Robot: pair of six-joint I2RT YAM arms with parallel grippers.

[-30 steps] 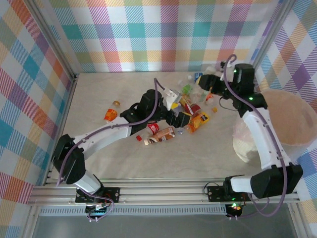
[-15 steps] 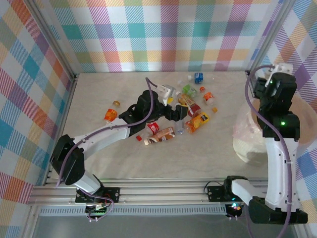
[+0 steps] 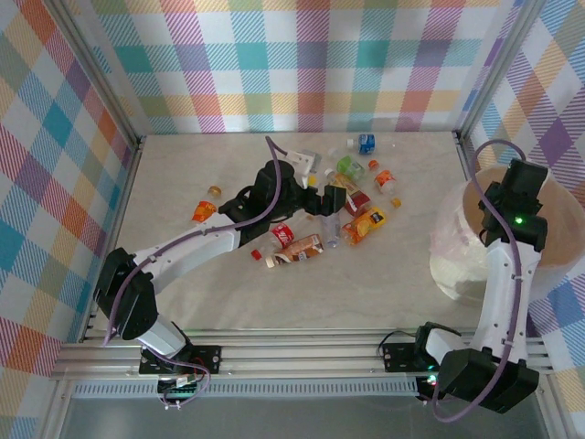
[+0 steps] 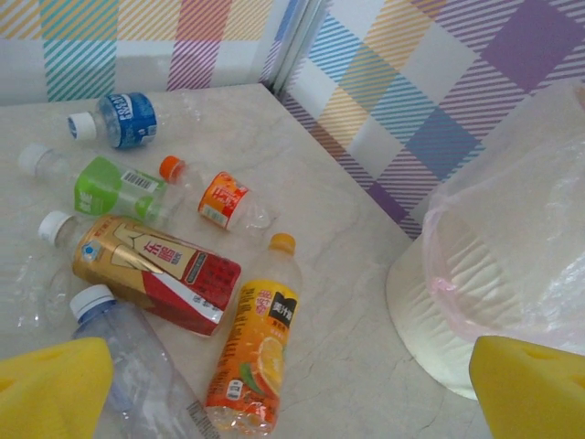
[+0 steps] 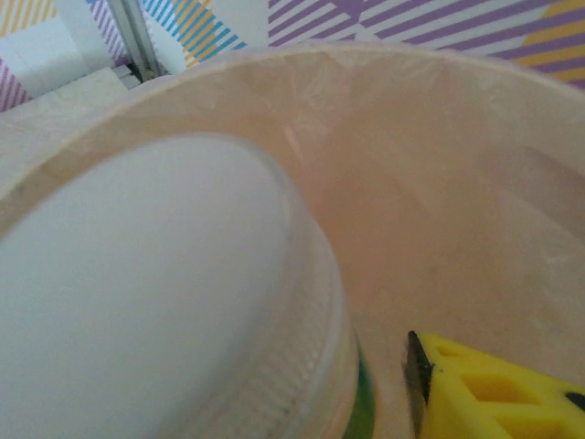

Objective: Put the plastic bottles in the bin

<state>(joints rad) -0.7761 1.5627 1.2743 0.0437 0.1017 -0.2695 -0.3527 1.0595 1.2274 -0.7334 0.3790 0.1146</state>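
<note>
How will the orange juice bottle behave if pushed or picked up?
The orange juice bottle lies on its side and looks round, so a push would probably roll it. It looks empty, so likely light. Its clear base looks crumpled, so it may buckle when squeezed.

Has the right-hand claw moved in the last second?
Yes. The right gripper swung from the scattered bottles rightward and nearer, and now hangs over the bin, gripping a white-capped bottle.

We get bright, even, diffuse light, faint soft shadows beneath the plastic bottles point(image 3: 366, 222), our right wrist view blurred by a close white-capped bottle point(image 5: 155, 293), left wrist view sharp
</note>
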